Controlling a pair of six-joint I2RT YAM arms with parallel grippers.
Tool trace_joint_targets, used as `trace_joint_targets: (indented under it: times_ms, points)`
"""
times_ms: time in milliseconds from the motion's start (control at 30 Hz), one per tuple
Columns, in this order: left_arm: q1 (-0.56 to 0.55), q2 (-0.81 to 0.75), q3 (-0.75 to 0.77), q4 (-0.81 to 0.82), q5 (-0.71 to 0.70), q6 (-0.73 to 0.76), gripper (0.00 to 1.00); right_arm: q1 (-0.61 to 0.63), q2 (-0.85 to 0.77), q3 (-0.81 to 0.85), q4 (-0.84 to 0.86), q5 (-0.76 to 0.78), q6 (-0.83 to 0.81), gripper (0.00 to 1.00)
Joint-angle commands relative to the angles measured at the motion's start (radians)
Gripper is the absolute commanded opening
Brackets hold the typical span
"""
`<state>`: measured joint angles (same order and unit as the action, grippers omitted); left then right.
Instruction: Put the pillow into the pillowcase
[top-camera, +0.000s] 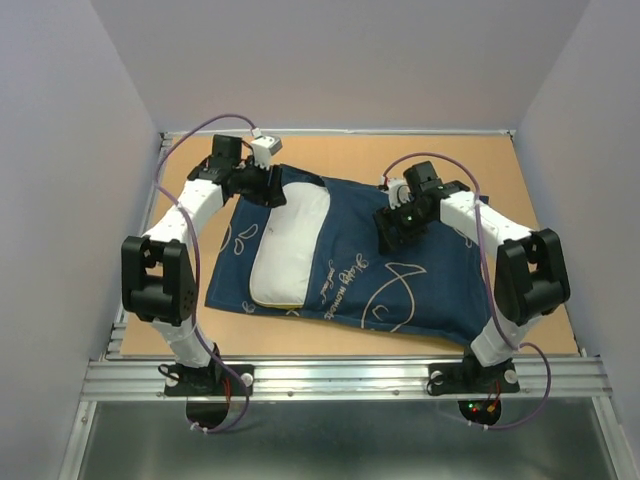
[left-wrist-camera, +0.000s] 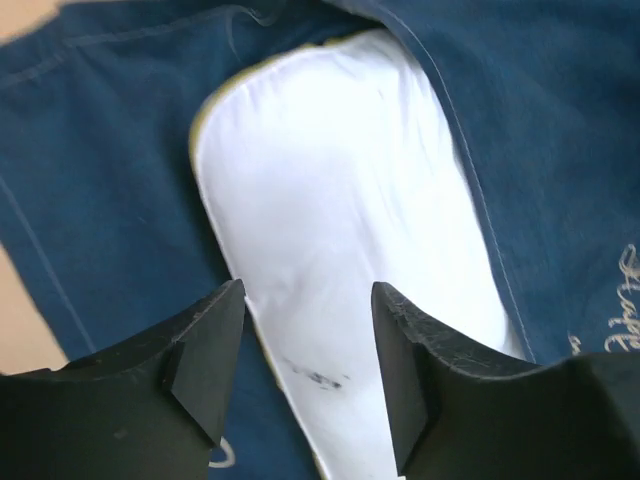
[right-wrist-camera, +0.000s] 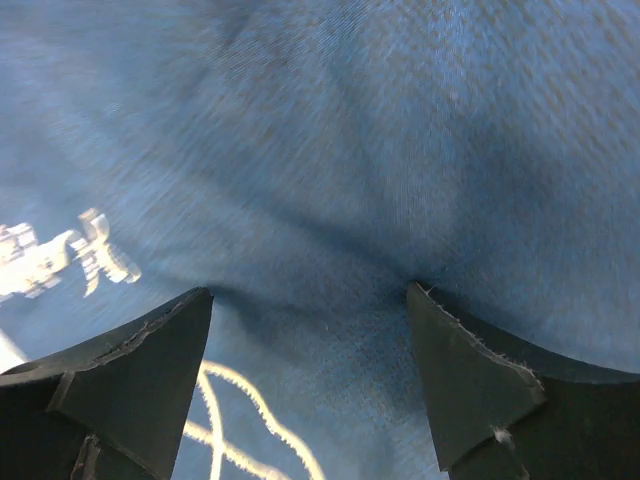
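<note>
Pillow (top-camera: 290, 245) is mostly inside the pillowcase (top-camera: 400, 290), its bare strip running near-to-far at the mouth facing the table's (top-camera: 530, 200) left edge, right under the spread-open left gripper (left-wrist-camera: 305, 300); right gripper (right-wrist-camera: 310, 300), also spread, hovers over navy cloth.

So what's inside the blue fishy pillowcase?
The white pillow is partly inside the pillowcase. One white part with a yellow edge shows at the opening. The blue cloth covers the rest, so you cannot see how far in it goes.

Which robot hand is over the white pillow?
The left gripper; the pillow shows between its open jaws. The right gripper is over only blue pillowcase.
</note>
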<state>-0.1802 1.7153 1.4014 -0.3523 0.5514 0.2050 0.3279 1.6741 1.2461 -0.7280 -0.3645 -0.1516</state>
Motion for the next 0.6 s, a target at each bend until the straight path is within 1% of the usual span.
trace_joint_targets:
  times_ms: [0, 67, 100, 133, 167, 200, 300, 333, 367, 400, 433, 467, 500, 533, 567]
  points:
    - [-0.054, 0.038, -0.116, -0.001, 0.042, -0.009, 0.61, -0.003, 0.091, -0.013, 0.041, 0.113, -0.084, 0.84]
    - [-0.093, 0.111, -0.121, 0.004, 0.070, -0.015, 0.53, -0.006, 0.122, 0.022, 0.042, 0.099, -0.132, 0.82]
    - [-0.147, 0.136, -0.116, 0.006, 0.077, -0.016, 0.50, -0.006, 0.133, 0.048, 0.039, 0.088, -0.137, 0.81]
    - [-0.183, 0.159, -0.108, 0.007, 0.082, -0.018, 0.44, -0.006, 0.145, 0.068, 0.033, 0.078, -0.138, 0.80]
    - [-0.214, 0.197, -0.087, 0.015, 0.090, -0.027, 0.42, -0.006, 0.145, 0.108, 0.026, 0.065, -0.144, 0.79]
    - [-0.273, 0.210, -0.078, 0.021, 0.135, -0.038, 0.38, -0.006, 0.145, 0.130, 0.016, 0.044, -0.141, 0.78]
    - [-0.332, 0.208, -0.032, 0.049, 0.223, -0.045, 0.37, -0.006, 0.135, 0.199, -0.060, -0.028, -0.138, 0.75]
    - [-0.332, 0.187, -0.019, 0.050, 0.248, -0.044, 0.37, -0.006, 0.128, 0.216, -0.079, -0.048, -0.132, 0.74]
    - [-0.321, 0.173, -0.016, 0.049, 0.275, -0.035, 0.39, -0.006, 0.113, 0.245, -0.103, -0.072, -0.108, 0.75]
    - [-0.303, 0.155, -0.019, 0.047, 0.275, -0.035, 0.40, -0.006, 0.104, 0.260, -0.106, -0.073, -0.094, 0.75]
    - [-0.283, 0.105, -0.042, 0.052, 0.289, -0.027, 0.46, -0.007, 0.093, 0.274, -0.108, -0.095, -0.082, 0.76]
    - [-0.227, 0.075, -0.059, 0.062, 0.289, -0.033, 0.50, -0.004, 0.078, 0.289, -0.103, -0.103, -0.053, 0.79]
    - [-0.196, 0.043, -0.082, 0.075, 0.274, -0.044, 0.55, -0.004, 0.078, 0.330, -0.100, -0.122, -0.031, 0.80]
    - [-0.161, -0.015, -0.125, 0.087, 0.260, -0.059, 0.57, -0.001, 0.082, 0.351, -0.099, -0.129, -0.011, 0.82]
    - [-0.128, -0.043, -0.148, 0.107, 0.243, -0.094, 0.59, 0.014, 0.085, 0.372, -0.097, -0.126, 0.032, 0.85]
